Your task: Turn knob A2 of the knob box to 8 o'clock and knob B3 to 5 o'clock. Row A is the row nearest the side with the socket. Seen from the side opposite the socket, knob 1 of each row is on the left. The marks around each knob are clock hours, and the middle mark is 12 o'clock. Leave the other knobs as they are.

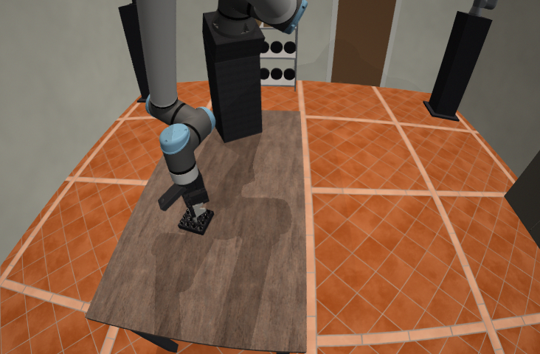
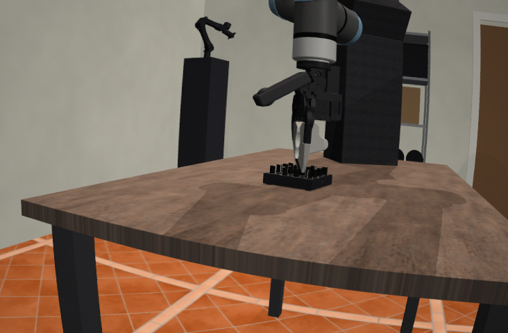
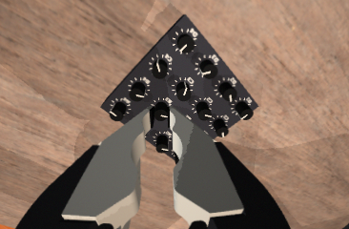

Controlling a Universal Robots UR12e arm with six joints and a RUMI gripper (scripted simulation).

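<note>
The black knob box (image 1: 196, 223) lies on the wooden table, left of the middle; it also shows in the exterior view (image 2: 297, 178). In the wrist view the box (image 3: 182, 91) sits corner-on, with several black knobs that have white pointers and tick marks. My gripper (image 1: 194, 216) stands upright over the box, and its tips (image 2: 299, 169) are down among the knobs. In the wrist view the grey fingers are shut on one knob (image 3: 161, 112) near the box's near corner. Another knob (image 3: 162, 140) shows in the gap between the fingers. I cannot read the knob labels.
The arm's black pedestal (image 1: 233, 79) stands at the table's far end. A shelf with dark balls (image 1: 277, 58) is behind it. Black pillars (image 1: 454, 62) stand on the tiled floor. The table's left edge is close to the box.
</note>
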